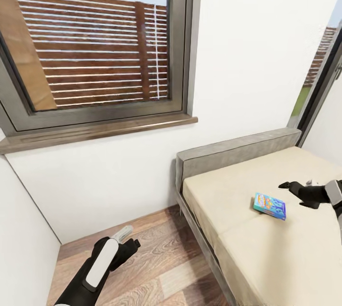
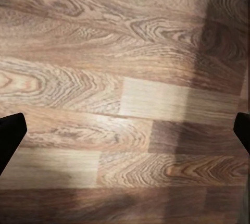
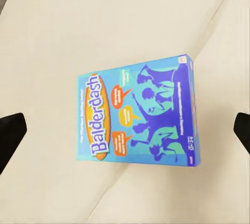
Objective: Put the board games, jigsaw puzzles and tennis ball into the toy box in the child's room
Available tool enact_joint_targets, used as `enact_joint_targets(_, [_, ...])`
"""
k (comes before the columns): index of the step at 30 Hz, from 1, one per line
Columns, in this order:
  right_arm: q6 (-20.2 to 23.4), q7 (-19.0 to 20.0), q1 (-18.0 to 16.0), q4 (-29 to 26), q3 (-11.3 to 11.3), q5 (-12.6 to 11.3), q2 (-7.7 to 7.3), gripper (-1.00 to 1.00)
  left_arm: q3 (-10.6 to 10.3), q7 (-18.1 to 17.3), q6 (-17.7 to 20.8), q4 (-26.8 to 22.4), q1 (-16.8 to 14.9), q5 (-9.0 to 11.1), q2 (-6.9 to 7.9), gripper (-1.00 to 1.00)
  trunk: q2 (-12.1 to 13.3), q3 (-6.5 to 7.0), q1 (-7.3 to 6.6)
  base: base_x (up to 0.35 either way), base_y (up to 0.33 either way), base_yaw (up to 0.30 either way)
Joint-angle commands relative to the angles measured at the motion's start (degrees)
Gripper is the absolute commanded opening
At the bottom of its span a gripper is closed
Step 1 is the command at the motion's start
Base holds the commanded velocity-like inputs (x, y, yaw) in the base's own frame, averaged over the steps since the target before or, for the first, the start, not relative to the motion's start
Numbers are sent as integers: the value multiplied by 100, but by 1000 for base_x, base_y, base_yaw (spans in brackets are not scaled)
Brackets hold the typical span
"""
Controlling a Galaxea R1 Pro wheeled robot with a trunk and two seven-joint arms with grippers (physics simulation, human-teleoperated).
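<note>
The left end effector (image 1: 127,244) hung empty and spread over the brown wood-plank floor (image 2: 125,78). One flat blue board game box (image 1: 270,205) lay on the beige bed mattress (image 1: 266,258), ungrasped, so the task seemed early. The right end effector (image 1: 297,191) hovered just beside it, released.

Count check: 1 board game (image 1: 270,205) on the bed, right of centre in the head view, blue box, flat on the mattress. 1 bed (image 1: 247,258), lower right. 2 windows: a big one (image 1: 95,40) upper left, a sliver of another (image 1: 320,66) at the right edge. 2 grippers: left gripper (image 1: 127,245) bottom left, right gripper (image 1: 294,192) at the right edge.
</note>
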Motion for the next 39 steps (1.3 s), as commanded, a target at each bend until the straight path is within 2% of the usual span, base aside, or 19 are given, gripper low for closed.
enact_joint_targets(1, [-11, -39, -100, 167, -19, -11, -37, 100, -7, 59, 2, -17, -2, 59, 1, 100, -3, -6, -1, 0, 0, 0])
enact_joint_targets(3, [-92, -181, -275, 473, -15, -12, -102, 100, -8, 59, 7, -32, 0, 60, 2, 100, -3, -6, -1, 0, 0, 0])
enact_joint_targets(7, [-162, -319, -416, 710, -27, -70, -164, 100, -3, 68, 11, -41, 2, 61, 8, 100, -43, -24, 21, 0, 0, 0])
enact_joint_targets(34, [-183, -302, -436, 741, -57, -82, -171, 100, 0, 79, 12, -47, 2, 61, 27, 100, -1126, -509, 614, 0, 0, 0])
enact_joint_targets(39, [-766, -316, -456, 753, -56, -85, -163, 100, 0, 84, 12, -46, 2, 61, 27, 100, -1326, -599, 724, 0, 0, 0])
